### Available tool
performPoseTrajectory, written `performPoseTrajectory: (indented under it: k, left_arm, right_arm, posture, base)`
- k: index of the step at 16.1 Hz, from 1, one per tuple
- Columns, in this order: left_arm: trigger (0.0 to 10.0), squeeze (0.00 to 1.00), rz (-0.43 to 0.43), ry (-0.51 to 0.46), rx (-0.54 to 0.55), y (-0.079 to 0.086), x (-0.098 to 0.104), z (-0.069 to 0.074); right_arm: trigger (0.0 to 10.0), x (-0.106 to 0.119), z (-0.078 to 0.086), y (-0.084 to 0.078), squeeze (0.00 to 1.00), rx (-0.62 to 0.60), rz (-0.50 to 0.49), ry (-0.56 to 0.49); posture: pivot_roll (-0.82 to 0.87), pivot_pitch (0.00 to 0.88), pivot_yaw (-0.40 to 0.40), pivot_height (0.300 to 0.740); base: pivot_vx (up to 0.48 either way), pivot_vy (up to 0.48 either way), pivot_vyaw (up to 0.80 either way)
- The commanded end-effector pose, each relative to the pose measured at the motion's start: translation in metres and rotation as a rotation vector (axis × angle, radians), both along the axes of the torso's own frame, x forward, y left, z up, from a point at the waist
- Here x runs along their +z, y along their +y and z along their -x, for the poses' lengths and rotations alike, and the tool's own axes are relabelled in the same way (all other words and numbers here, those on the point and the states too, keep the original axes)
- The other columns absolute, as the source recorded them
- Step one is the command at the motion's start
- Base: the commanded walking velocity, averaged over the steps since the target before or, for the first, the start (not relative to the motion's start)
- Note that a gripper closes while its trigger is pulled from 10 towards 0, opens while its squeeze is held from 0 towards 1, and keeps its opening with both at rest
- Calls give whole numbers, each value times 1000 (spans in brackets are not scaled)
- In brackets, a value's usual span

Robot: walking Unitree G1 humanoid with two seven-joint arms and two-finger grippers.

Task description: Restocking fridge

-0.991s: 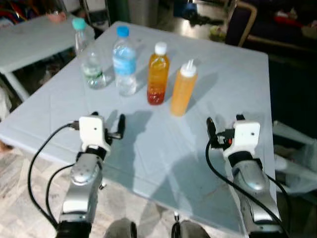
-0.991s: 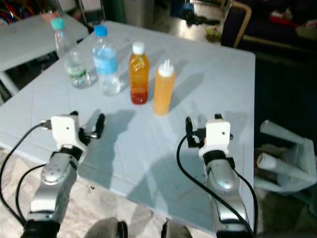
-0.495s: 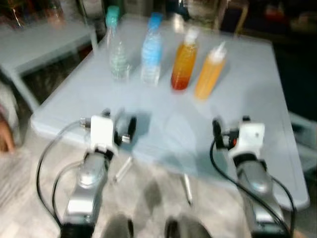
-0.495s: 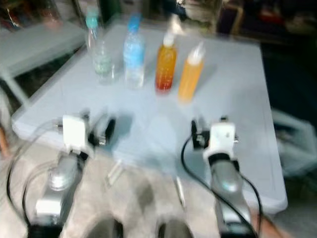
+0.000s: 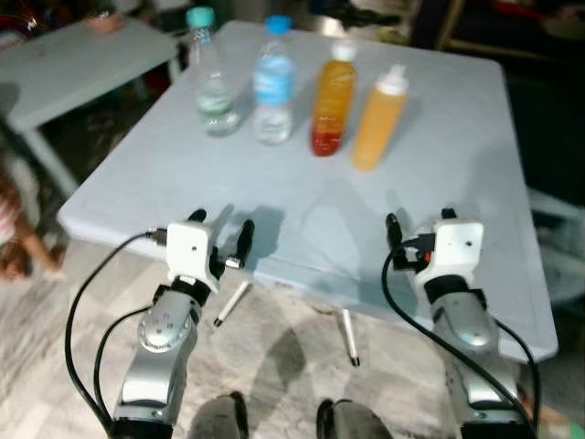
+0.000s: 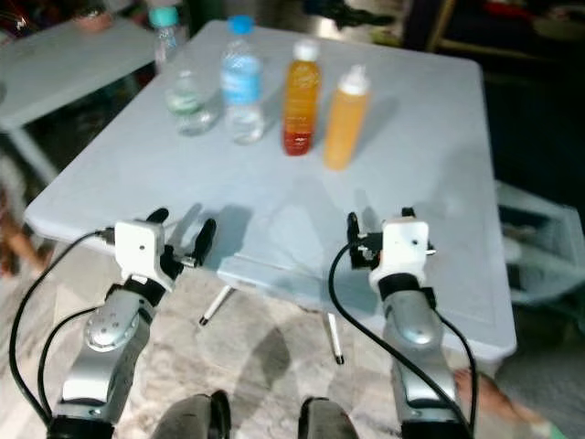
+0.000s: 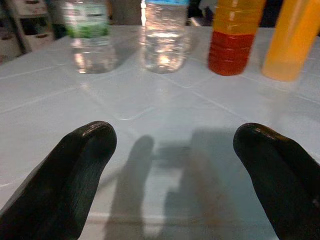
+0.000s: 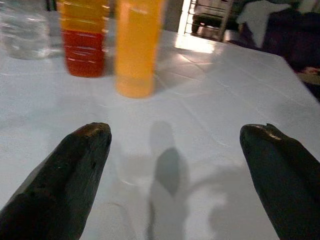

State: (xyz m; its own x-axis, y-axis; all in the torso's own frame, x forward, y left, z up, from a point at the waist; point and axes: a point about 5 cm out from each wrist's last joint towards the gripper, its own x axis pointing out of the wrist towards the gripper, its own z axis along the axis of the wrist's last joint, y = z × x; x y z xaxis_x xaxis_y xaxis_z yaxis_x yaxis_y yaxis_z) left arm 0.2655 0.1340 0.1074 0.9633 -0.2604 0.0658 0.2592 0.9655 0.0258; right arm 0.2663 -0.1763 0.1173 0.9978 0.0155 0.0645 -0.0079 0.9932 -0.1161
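Four bottles stand in a row at the far side of the pale blue table (image 5: 439, 183): a clear bottle with a teal cap (image 5: 210, 87), a water bottle with a blue cap (image 5: 273, 91), an orange-red juice bottle (image 5: 332, 105) and a yellow squeeze bottle (image 5: 379, 114). My left gripper (image 5: 222, 221) hangs open at the table's near edge, well short of the bottles. Over the near right part of the table my right gripper (image 5: 418, 218) is open too. Both hold nothing. In the right wrist view the squeeze bottle (image 8: 135, 50) stands ahead between the fingers.
A second pale table (image 5: 64, 59) stands at the back left. A person's limb (image 5: 14, 242) shows at the left edge, and a hand (image 6: 494, 393) low on the right. A white plastic object (image 6: 539, 261) lies on the floor to the right. Thin table legs (image 5: 348, 335) reach down before my feet.
The camera has pulled back from the table, with blur in between. The left gripper, earlier over the tabletop, now hangs at its near edge. The bottles keep their places.
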Motion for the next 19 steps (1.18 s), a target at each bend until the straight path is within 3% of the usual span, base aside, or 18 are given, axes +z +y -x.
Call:
performPoseTrajectory:
  k: [1,12,19]
  left_arm:
    - [10000,0,-4,-14,-5,-1,3,0]
    - [10000,0,17,-8,-34,-4,3,-1]
    - [10000,0,9,-12,-23,-2,3,1]
  right_arm:
    - [10000,-1,0,-2,0,-5,2,5]
    - [10000,13,-4,-1,0,16,50,-72]
    - [10000,14,-6,3,0,34,50,-85]
  posture:
    - [10,113,-27,740]
    - [10,109,-27,740]
    - [20,117,-25,740]
  base:
    - [244,0,-569]
    - [332,0,0]
    - [0,0,0]
